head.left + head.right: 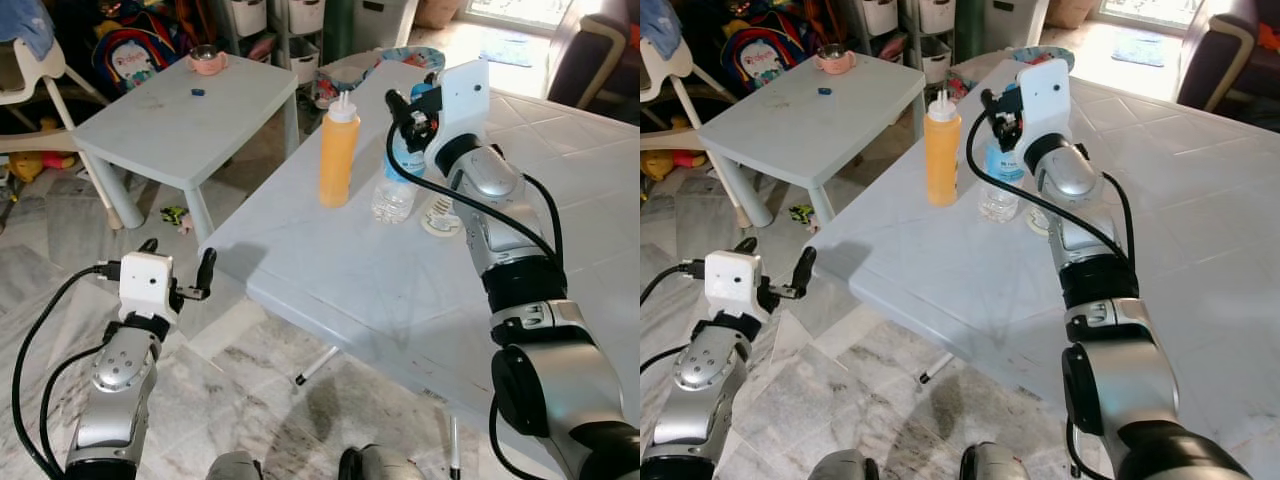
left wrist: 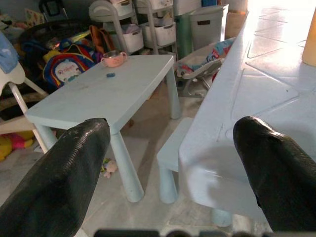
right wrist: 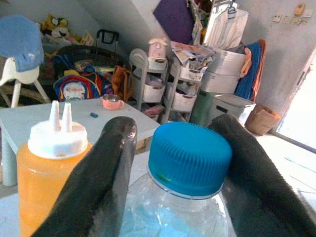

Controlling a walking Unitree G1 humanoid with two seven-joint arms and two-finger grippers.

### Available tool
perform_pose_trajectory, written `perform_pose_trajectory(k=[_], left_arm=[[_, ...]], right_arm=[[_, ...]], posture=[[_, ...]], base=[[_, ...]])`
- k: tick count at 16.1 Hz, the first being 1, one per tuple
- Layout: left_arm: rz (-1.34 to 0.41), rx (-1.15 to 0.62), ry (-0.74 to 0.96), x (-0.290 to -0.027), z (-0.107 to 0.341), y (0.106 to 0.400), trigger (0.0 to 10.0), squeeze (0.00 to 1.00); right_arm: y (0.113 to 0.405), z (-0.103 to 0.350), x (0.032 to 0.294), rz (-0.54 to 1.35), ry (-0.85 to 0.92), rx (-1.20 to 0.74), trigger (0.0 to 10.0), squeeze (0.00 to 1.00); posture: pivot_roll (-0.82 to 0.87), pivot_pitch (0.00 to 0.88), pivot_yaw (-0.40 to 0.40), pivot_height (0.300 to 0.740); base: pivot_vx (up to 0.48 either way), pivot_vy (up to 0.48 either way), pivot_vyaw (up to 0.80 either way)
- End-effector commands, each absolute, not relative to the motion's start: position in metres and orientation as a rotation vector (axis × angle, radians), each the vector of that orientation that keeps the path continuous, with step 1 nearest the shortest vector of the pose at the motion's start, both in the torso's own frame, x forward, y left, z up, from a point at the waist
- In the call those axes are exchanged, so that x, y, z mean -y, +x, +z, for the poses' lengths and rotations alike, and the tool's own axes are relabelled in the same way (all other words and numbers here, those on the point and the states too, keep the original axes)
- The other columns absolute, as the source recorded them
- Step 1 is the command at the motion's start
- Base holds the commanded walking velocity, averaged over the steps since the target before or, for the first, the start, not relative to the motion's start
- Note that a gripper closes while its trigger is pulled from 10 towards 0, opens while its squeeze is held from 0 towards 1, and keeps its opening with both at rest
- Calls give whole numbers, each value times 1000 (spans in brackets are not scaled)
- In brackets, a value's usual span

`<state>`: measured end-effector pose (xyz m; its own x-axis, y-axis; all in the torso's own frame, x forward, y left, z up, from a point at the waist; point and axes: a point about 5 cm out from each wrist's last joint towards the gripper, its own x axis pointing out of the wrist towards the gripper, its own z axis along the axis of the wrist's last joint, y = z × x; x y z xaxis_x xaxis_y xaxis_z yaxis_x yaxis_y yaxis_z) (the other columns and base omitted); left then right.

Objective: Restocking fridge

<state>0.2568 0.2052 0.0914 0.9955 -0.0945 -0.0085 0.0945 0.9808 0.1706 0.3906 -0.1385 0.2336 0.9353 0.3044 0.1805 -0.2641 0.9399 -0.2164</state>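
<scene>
On the big white table [image 1: 330,290] stands a clear water bottle [image 1: 394,192] with a blue cap [image 3: 190,158]. Beside it, to its left, is an orange squeeze bottle [image 1: 338,150] with a white twin-spout cap. My right gripper [image 1: 406,110] is up at the water bottle's top, open, with one black finger on each side of the cap [image 3: 174,129]. My left gripper [image 1: 178,258] hangs low off the table's near-left corner, open with nothing between its fingers [image 2: 173,128].
A small round white object [image 1: 440,220] lies right of the water bottle. Left of the big table is a low pale-blue table [image 1: 190,130] with a pink cup [image 1: 207,60]. Toys, a high chair [image 1: 30,70] and storage racks [image 1: 285,20] crowd the back.
</scene>
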Motion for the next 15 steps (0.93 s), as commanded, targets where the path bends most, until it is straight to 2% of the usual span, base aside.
perform_pose_trajectory(k=[1, 8, 14, 15], left_arm=[[-106, -17, 188, -207, 89, 257, 10000, 0], [-108, -36, 177, -203, 86, 257, 10000, 0], [-66, -74, 131, -198, 79, 255, 10000, 0], [-69, -74, 133, -197, 79, 256, 10000, 0]], right_arm=[[393, 233, 141, 281, -208, 189, 0, 0], [389, 227, 144, 250, -218, 123, 0, 0], [344, 212, 127, 262, -95, 269, 0, 0], [338, 211, 125, 265, -95, 292, 392, 0]], posture=[[52, 32, 23, 740], [52, 28, 18, 740], [45, 13, 7, 740], [44, 9, 6, 740]], base=[[0, 0, 0], [0, 0, 0], [0, 0, 0], [0, 0, 0]])
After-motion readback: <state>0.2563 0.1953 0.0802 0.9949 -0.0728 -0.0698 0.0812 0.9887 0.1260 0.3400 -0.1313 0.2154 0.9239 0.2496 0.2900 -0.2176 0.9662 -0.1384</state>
